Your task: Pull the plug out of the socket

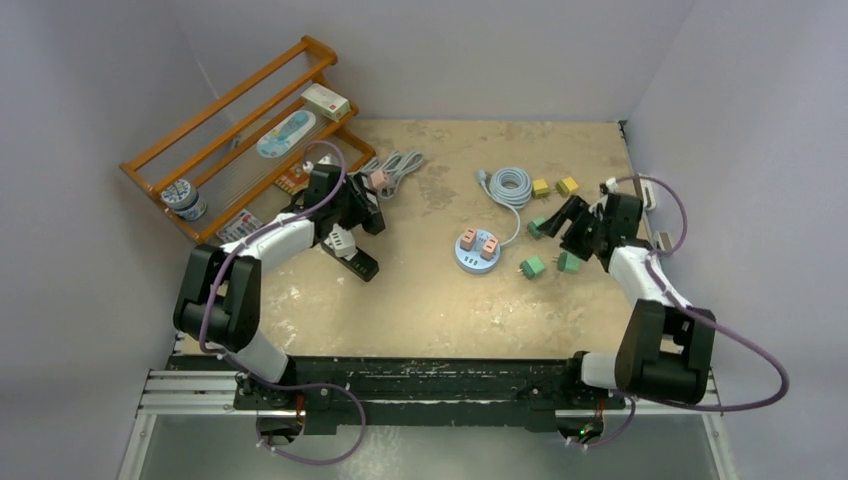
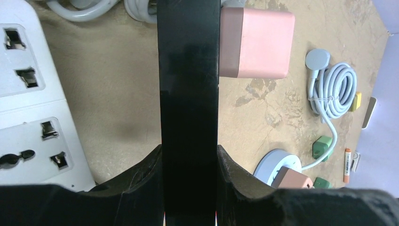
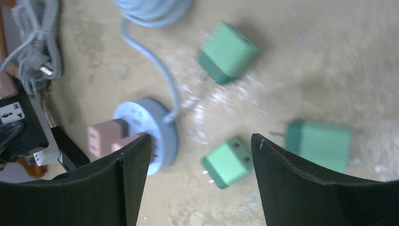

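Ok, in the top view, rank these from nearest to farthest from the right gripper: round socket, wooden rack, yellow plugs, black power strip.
1. yellow plugs, just beyond the right gripper, toward the back.
2. round socket, to its left.
3. black power strip, farther left.
4. wooden rack, far-left corner.

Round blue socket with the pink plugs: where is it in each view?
Top external: round socket at table centre, between the arms.
Left wrist: round socket at bottom right.
Right wrist: round socket left of centre.
Shared landmark: the pale coiled cable leading from it.
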Robot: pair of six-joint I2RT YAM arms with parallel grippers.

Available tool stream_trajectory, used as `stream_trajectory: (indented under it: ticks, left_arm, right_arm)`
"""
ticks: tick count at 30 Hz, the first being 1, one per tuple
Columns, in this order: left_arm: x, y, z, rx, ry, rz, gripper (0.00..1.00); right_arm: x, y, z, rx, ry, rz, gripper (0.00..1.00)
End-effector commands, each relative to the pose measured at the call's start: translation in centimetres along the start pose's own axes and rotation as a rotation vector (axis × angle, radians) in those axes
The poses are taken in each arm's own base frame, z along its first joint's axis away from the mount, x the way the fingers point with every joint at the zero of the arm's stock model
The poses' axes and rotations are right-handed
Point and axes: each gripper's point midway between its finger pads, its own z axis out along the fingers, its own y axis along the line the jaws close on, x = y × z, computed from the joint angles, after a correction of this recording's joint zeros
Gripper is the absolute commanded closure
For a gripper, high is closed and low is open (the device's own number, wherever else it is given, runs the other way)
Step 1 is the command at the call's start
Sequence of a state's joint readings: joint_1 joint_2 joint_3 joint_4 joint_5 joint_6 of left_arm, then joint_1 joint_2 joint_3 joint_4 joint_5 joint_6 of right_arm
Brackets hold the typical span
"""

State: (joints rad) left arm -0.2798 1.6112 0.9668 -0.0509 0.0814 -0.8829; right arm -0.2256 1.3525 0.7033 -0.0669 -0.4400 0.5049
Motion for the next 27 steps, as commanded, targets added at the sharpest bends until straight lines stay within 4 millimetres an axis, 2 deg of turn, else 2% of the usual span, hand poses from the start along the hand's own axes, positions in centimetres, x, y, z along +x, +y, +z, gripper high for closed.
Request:
stream_trajectory:
  ticks: [1,4,7,10,12,13,17,23,27]
  left_arm:
    - [-2.5,-4.3,-2.3,0.129,-0.139,0.101,1.0]
    - [-2.0,-5.7,-2.9,0.185,-0.156,0.128,1.0]
    - [-1.4,-7.2,-3.3,0.234,-0.155,0.171,1.0]
    - [-0.8,-8.6,-4.0,0.274,-0.162,0.214,1.0]
    - [-0.6,-8.9,-4.4,0.275,-0.171,0.231,1.0]
    - [-0.6,-9.0,-4.6,0.274,-0.173,0.241,1.0]
    - [-0.7,-9.2,-5.3,0.274,-0.189,0.263,1.0]
    - [-0.5,-9.4,-5.6,0.289,-0.191,0.274,1.0]
    - [-0.1,-9.5,-5.5,0.307,-0.182,0.279,1.0]
  right_arm:
    - [-6.4,11.1,-3.3,-0.109,-0.293,-0.309,0.21]
    - [-5.2,19.7,-3.1,-0.316,-0.297,-0.429,0.21]
    - [-2.1,26.7,-0.5,-0.486,-0.209,-0.534,0.21]
    - [1.4,31.3,3.5,-0.568,-0.09,-0.597,0.21]
    - [3.4,33.2,6.2,-0.592,-0.013,-0.619,0.21]
    - [3.8,34.5,6.9,-0.611,-0.001,-0.624,0.21]
    - [5.8,35.9,9.6,-0.667,0.073,-0.613,0.21]
    - [7.4,36.0,11.4,-0.673,0.128,-0.598,0.23]
    - [8.1,36.1,11.7,-0.697,0.148,-0.584,0.27]
